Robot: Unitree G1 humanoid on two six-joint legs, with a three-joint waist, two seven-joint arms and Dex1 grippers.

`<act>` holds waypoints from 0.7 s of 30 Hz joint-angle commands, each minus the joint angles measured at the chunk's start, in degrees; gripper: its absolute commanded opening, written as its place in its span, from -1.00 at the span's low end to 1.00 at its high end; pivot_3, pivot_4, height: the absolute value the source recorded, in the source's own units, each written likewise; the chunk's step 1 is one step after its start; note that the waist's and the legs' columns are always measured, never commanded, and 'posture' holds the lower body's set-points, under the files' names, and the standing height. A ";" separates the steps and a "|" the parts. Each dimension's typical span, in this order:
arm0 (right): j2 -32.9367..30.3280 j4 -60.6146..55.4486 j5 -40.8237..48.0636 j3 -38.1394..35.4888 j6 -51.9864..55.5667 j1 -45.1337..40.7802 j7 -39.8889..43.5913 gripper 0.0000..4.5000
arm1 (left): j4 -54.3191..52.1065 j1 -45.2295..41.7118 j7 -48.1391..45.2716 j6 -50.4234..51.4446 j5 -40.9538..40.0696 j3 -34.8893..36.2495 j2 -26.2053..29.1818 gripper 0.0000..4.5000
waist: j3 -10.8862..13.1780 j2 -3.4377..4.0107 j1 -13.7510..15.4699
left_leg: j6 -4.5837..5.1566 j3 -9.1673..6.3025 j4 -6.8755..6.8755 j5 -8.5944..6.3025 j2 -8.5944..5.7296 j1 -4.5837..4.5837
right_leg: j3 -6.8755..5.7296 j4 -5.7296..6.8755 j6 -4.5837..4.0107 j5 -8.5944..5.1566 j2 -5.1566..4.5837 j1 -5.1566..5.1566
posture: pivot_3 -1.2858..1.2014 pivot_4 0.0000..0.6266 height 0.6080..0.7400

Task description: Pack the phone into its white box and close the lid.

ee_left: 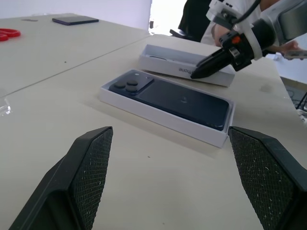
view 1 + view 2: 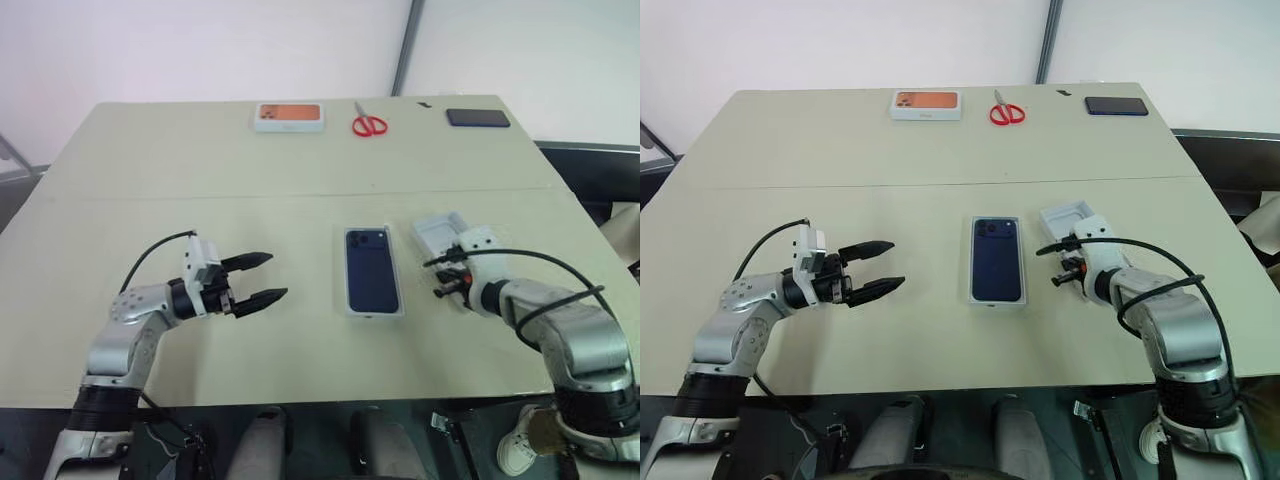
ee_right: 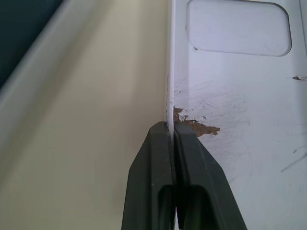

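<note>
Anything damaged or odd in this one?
Yes: the lid, lying open side up, has a torn patch by its wall, brown card showing where the white surface peeled. The right gripper is shut on that wall just there. Otherwise nothing stands out.

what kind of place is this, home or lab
Most likely a lab or test room, not a home: a plain beige table against bare white walls, with a few props laid out apart, namely red scissors, a boxed phone and a spare black phone.

The phone lies in the white box; the right pincer grips the lid.
</note>
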 commanded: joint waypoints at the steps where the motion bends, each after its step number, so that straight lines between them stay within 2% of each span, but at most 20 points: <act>1: 5.68 -2.27 6.66 -7.39 0.49 -6.25 1.10 -0.99 | 0.40 -1.29 1.93 0.32 0.39 0.65 0.17 0.79 | 0.00 0.00 -0.07 | 0.00 -0.01 -0.01 0.00 0.00 0.01 | 0.01 0.01 0.00 0.00 0.01 0.00 | 0.03 -0.52 1.00; 3: 8.04 -2.80 10.03 -9.33 1.34 -8.09 2.25 -0.99 | 1.24 -2.21 3.25 0.52 0.48 0.91 -0.19 0.79 | 0.00 0.00 0.02 | 0.00 -0.01 -0.01 0.00 0.00 0.00 | 0.00 0.01 0.01 0.00 0.01 0.00 | 0.03 -0.52 1.00; 6: 15.33 -2.66 17.66 -15.29 8.27 -10.52 2.48 -0.99 | 2.65 -4.03 5.85 0.85 0.59 1.43 -1.11 0.79 | 0.00 -0.01 0.26 | 0.01 -0.05 -0.01 0.00 0.00 -0.01 | -0.05 0.01 0.01 0.00 0.01 0.02 | 0.03 -0.52 1.00; 9: 20.97 -2.58 23.61 -18.03 14.04 -10.25 3.29 -0.99 | 2.89 -4.82 6.87 1.07 0.25 1.39 -1.66 0.79 | 0.00 0.00 0.14 | 0.01 -0.05 -0.01 0.00 0.00 -0.01 | -0.02 0.03 0.01 0.01 -0.01 0.01 | 0.03 -0.52 1.00; 17: 33.93 3.75 30.96 -23.94 15.85 -14.75 -1.06 -0.99 | 2.49 -6.18 10.24 2.55 -0.10 1.93 -2.69 0.79 | 0.02 0.04 -0.31 | 0.01 -0.04 -0.04 0.00 -0.01 0.01 | 0.00 0.14 0.00 0.01 0.04 -0.10 | 0.03 -0.52 1.00; 21: 37.62 4.34 33.56 -24.68 17.07 -15.86 -3.47 -0.99 | 1.69 -6.06 11.19 3.55 -0.99 2.38 -2.81 0.79 | 0.02 0.06 -0.22 | 0.01 -0.05 -0.07 0.00 -0.01 0.00 | 0.03 0.18 0.00 0.01 0.04 -0.16 | 0.03 -0.52 1.00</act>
